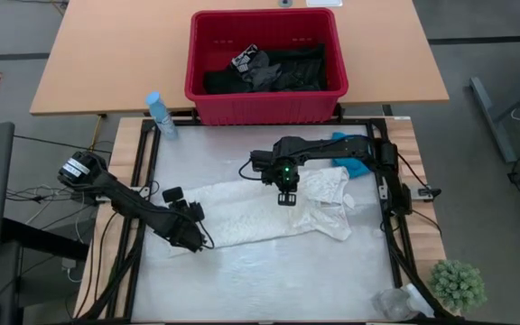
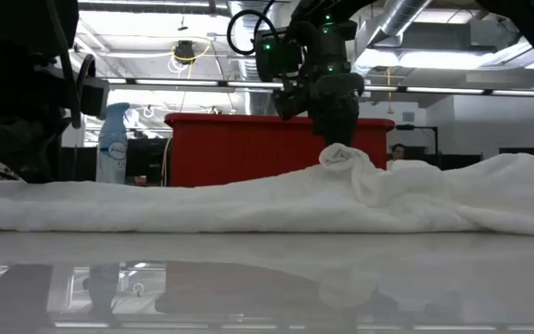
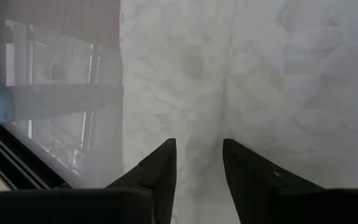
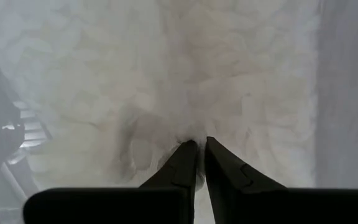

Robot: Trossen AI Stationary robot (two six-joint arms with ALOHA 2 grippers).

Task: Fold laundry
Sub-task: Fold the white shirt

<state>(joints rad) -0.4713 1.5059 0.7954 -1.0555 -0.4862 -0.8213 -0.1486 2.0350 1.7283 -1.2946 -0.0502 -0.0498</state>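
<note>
Mid-table: white garment [image 1: 273,209] lies w/ long axis left-right | right gripper [image 1: 286,198] pinches a fold nr its right-centre | left gripper [image 1: 190,211] at left end, jaws parted, holding nothing

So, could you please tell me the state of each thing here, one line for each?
White garment: spread out on the table, bunched up where the right pincer pinches it.
Right pincer: shut on the white garment.
Left pincer: open, over the white garment's left part.
Teal garment: crumpled, partly under the right arm.
Red basket: upright, with dark clothes inside.
Spray bottle: standing beside the basket.
</note>
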